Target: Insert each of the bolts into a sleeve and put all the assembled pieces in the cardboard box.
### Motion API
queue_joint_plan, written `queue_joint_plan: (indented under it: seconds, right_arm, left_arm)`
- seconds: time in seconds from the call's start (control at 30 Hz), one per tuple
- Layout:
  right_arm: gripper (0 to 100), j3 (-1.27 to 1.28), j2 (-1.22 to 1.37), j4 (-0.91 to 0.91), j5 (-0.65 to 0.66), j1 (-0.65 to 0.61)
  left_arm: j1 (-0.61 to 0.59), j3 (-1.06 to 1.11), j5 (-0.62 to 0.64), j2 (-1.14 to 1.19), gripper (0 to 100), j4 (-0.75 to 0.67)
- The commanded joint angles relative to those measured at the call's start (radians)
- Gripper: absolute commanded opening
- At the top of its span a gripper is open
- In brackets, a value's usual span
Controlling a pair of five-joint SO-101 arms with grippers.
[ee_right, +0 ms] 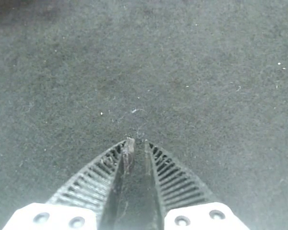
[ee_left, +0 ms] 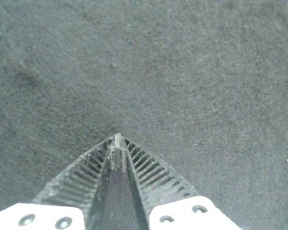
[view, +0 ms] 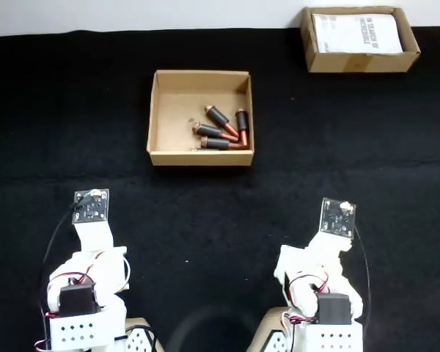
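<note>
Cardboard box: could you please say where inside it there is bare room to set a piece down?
Free: the left half of the cardboard box, bare floor from the left wall to the assembled pieces. Crowded: the right half, where four pieces cluster against the right wall and front corner.

Soft, even light falls from above on the black cloth-covered table (view: 73, 110). The cloth soaks it up and shows hardly any shadow. The open brown cardboard box (view: 161, 117) is evenly lit inside, with no hard-edged shade. A white printed sheet (view: 356, 33) in the smaller brown cardboard box (view: 359, 62) glares almost blank. In both wrist views the cloth looks paler, and the right one dims toward one corner.
</note>
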Motion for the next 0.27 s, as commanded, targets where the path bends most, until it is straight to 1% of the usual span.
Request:
queue_joint_plan:
  seconds: [0.0, 0.23]
  right_arm:
    - [2.2, 0.131, -0.002, -0.012, 0.009, 0.010]
    - [2.2, 0.133, -0.005, -0.012, 0.011, 0.010]
  left_arm:
    - [0.002, 0.016, -0.003, -0.005, 1, 0.006]
    - [0.002, 0.016, -0.003, -0.004, 1, 0.006]
